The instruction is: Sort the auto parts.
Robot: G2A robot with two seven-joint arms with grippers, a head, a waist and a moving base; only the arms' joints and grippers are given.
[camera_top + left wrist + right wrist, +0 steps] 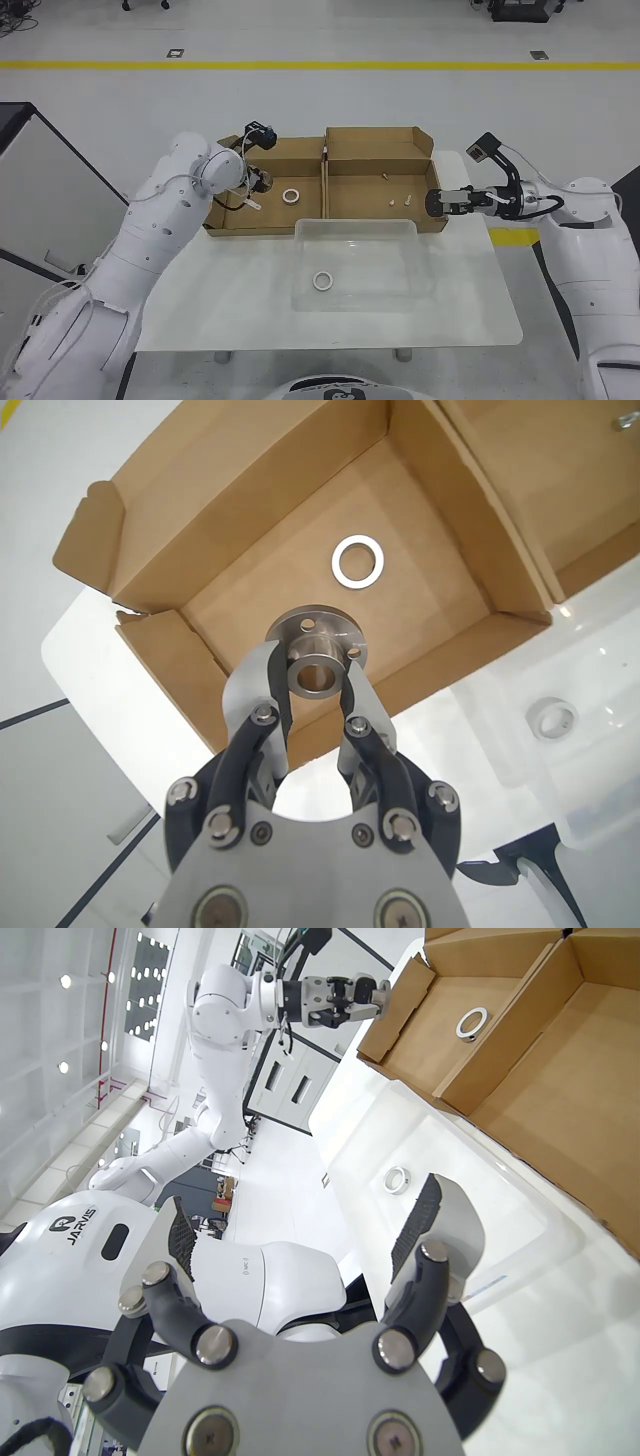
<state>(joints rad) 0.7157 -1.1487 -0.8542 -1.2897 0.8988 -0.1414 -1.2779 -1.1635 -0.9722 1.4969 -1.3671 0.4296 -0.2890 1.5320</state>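
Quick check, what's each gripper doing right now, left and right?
Left gripper: closed on a flanged metal bushing, over the cardboard box with a flat ring inside.
Right gripper: open, holding nothing.

robotics lab or factory hall — pale floor point(100, 100), yellow line point(320, 65), cabinets point(285, 1083).

Desk point(460, 300): white top with rounded corners.
Left cardboard box point(295, 150): open, on the desk's far half.
Right cardboard box point(375, 145): open, side by side with the left one, touching.
Clear bin point(375, 285): mid-desk, against the boxes' near walls.
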